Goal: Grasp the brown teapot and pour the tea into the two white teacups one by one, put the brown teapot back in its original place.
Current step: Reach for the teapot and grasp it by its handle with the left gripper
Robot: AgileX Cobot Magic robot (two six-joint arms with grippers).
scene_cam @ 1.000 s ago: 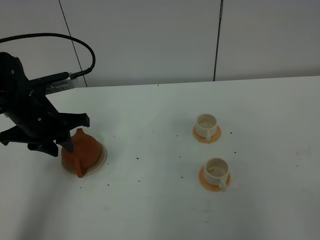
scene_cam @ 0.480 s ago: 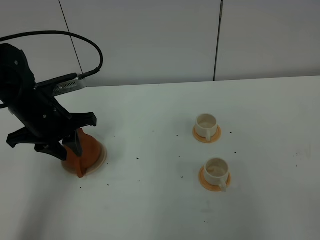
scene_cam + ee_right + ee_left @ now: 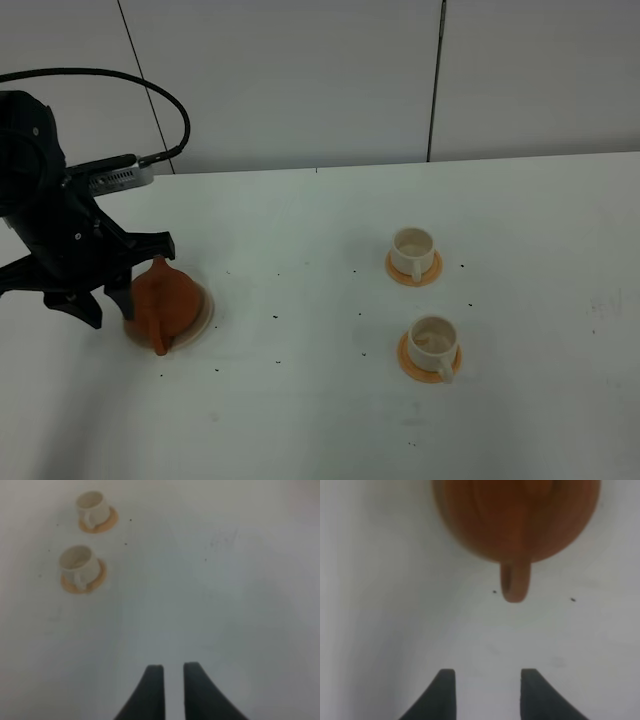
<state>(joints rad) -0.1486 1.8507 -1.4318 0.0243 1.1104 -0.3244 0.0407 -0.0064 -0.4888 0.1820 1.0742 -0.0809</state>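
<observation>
Item: brown teapot (image 3: 165, 303). Squat round terracotta clay body, sitting upright on a round cream plate (image 3: 206, 312) at the left of the white bench (image 3: 300, 420). In the left wrist view its loop handle (image 3: 515, 582) is showing as a short curved tab projecting from the body towards the fingers. No tea is showing from either view.

Item: two white teacups, far cup (image 3: 413, 249) and near cup (image 3: 433, 339). Each is standing on a small orange saucer, far saucer (image 3: 400, 272) and near saucer (image 3: 408, 360), well to the right of the teapot. The insides are looking pale.

Item: left end effector (image 3: 108, 303). It is hanging just to the left of the teapot with its fingers spread and gripping nothing. In the wrist view bare bench is lying between the fingertips (image 3: 445, 680) and the handle, so the two are apart, with the handle roughly in line with the gap.

Item: right end effector (image 3: 172, 680). It is hovering over bare bench, fingers drawn close with a thin slit between them, gripping nothing, and both cups are lying well ahead of it.

Change since half a second ago: the left end effector was overlapping the teapot's left side and is now standing further left and lower. The teapot, plate and cups are sitting where they were.
</observation>
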